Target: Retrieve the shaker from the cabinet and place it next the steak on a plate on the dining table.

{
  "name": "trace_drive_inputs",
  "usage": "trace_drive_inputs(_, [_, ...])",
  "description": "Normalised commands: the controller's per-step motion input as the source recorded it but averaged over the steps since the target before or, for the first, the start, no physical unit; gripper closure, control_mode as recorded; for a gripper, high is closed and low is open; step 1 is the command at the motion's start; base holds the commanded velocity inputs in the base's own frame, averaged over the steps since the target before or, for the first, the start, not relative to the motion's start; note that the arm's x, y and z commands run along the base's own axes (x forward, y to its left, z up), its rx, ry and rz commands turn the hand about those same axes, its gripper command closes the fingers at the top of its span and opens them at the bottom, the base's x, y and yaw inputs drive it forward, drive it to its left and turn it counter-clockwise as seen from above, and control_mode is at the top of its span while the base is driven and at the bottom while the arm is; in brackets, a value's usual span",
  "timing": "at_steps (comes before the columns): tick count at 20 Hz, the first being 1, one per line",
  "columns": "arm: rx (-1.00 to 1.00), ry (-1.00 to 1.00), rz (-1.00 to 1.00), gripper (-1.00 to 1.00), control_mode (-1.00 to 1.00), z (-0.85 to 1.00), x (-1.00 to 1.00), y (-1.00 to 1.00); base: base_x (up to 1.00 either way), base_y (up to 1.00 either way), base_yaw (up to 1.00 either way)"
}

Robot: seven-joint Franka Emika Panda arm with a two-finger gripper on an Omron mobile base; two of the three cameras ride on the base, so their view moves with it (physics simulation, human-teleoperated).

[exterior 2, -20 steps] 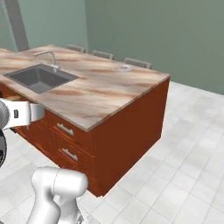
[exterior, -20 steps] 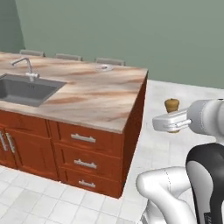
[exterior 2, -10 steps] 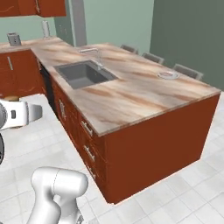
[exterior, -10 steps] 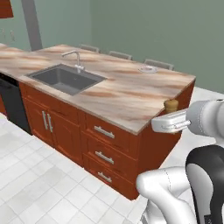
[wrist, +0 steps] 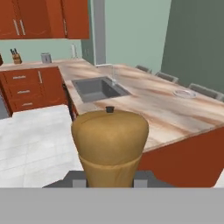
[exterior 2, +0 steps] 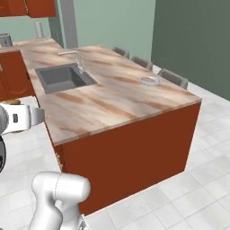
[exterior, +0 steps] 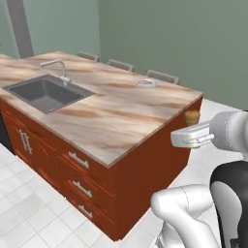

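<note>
The tan wooden shaker (wrist: 110, 144) stands upright right in front of the hand camera, with my gripper (wrist: 110, 179) shut on its lower part. From the left base view its rounded knob (exterior: 192, 116) pokes up above my gripper (exterior: 190, 130), which hangs off the near right corner of the dining table (exterior: 121, 121). At the table's far end sits the small grey plate (exterior: 154, 85) with the pinkish steak (exterior: 146, 82) on it; the plate (exterior 2: 150, 81) (wrist: 184, 93) lies well beyond the shaker. Reddish-brown wall cabinets (wrist: 43, 17) hang far off, doors closed.
A sink (exterior: 46, 92) with a faucet (exterior: 60, 68) is set into the table's left half. Drawers with silver handles (exterior: 77, 160) line its near side. Chairs (exterior: 162, 76) stand behind its far edge. White tiled floor (exterior 2: 197, 179) surrounds the table.
The whole scene has shifted as the base drove: the table's corner and the plate are now closer and more central. The gripper has kept hold of the shaker.
</note>
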Motion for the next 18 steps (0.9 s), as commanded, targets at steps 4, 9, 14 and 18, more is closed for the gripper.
trace_drive_inputs(4, [0.00, 0.00, 0.00, 1.00, 1.00, 0.00, 0.00, 0.00, 0.29, -1.00, 0.17])
trace_drive_inputs(9, [0.00, 0.00, 0.00, 1.00, 1.00, 0.00, 0.00, 0.00, 0.34, -1.00, 0.19])
trace_drive_inputs(14, [0.00, 0.00, 0.00, 1.00, 1.00, 0.00, 0.00, 0.00, 0.44, -1.00, 0.20])
trace_drive_inputs(18, [0.00, 0.00, 0.00, 1.00, 1.00, 0.00, 0.00, 0.00, 0.61, -1.00, 0.24])
